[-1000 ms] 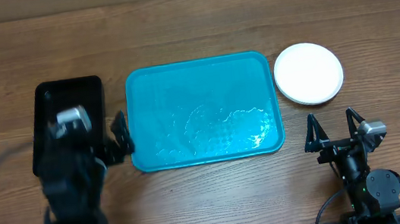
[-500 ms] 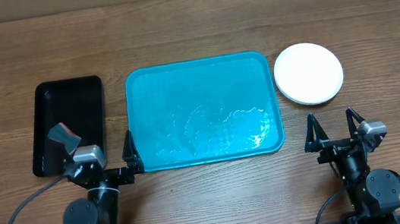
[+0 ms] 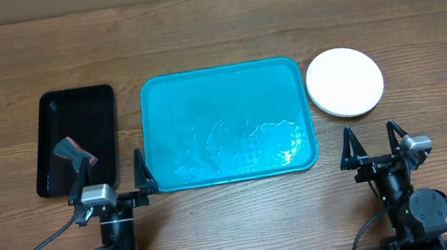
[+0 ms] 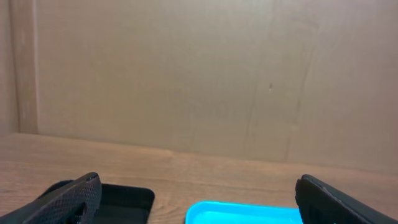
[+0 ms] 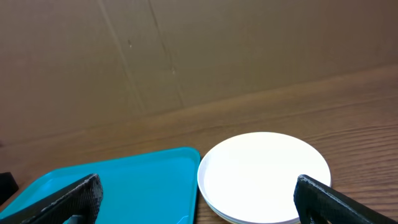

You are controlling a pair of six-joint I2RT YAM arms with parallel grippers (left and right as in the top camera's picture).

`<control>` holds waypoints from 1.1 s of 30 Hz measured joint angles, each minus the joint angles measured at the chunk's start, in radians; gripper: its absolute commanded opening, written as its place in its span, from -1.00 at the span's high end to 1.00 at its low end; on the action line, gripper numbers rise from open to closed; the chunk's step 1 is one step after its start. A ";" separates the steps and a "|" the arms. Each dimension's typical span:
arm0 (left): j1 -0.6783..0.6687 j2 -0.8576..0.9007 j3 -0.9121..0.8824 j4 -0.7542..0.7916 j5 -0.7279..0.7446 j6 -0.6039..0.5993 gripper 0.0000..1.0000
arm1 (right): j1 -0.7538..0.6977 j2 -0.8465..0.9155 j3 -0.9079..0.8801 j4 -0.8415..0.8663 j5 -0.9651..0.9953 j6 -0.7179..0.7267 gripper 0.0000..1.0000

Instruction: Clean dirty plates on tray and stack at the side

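— How are the two grippers found?
— The left gripper [image 3: 106, 167] is seen with its fingers spread wide, and nothing is held between them. The right gripper [image 3: 369, 134] is spread likewise, with nothing gripped.
— Where are the plates placed?
— The plates [image 3: 345, 82] are stacked on the wooden table [image 3: 211, 24], straight ahead of the right gripper and apart from it. Only a white plate is shown on top. Further rims are made out beneath it in the right wrist view.
— And the tray?
— The blue tray [image 3: 203, 97] is laid ahead, between the two grippers, just beside the stack. Its near left corner is overlapped by the right-hand finger of the left gripper. A glossy, streaked patch is seen on its floor.
— Is anything else noted?
— A black tray [image 3: 76, 109] is set ahead of the left gripper. A small grey-and-red object [image 3: 71, 150] is seen over it, by the left-hand finger. It is not touched.
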 measured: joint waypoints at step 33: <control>-0.034 -0.043 -0.003 -0.312 -0.077 0.161 -1.00 | 0.000 0.000 0.000 -0.001 0.000 0.000 -1.00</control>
